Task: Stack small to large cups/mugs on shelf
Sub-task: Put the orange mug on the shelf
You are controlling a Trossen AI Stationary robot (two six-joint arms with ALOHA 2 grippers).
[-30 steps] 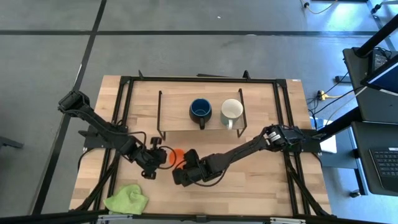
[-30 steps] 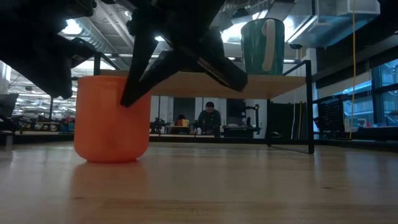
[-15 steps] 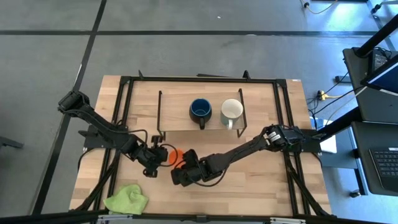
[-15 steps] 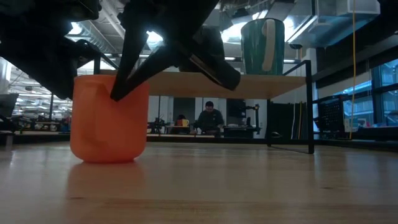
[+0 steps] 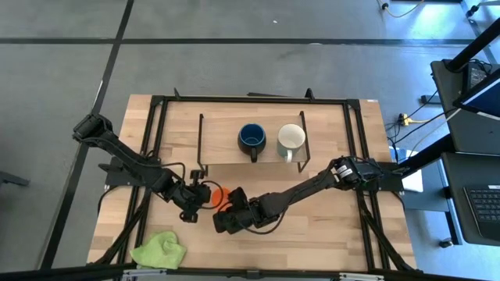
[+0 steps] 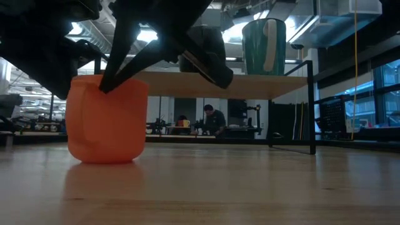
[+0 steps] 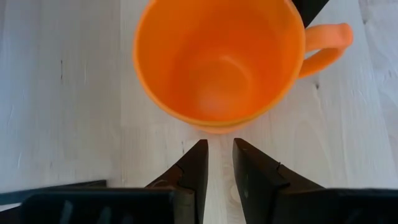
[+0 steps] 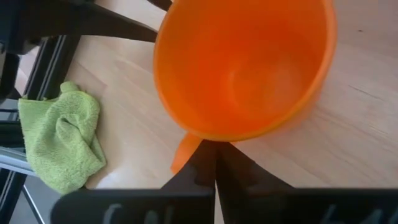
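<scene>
On the tabletop my clenched right gripper has nudged the orange mug toward the left gripper, whose fingers stand slightly parted, empty.

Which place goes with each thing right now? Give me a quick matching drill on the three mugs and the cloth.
Things:
1. orange mug
2. dark blue mug
3. white mug
4. green cloth

Places:
A. on the shelf, at its right end
B. tabletop, between the two grippers
C. near the table's front edge, on the left
D. on the shelf, middle

Pairs: 1-B, 2-D, 3-A, 4-C
</scene>
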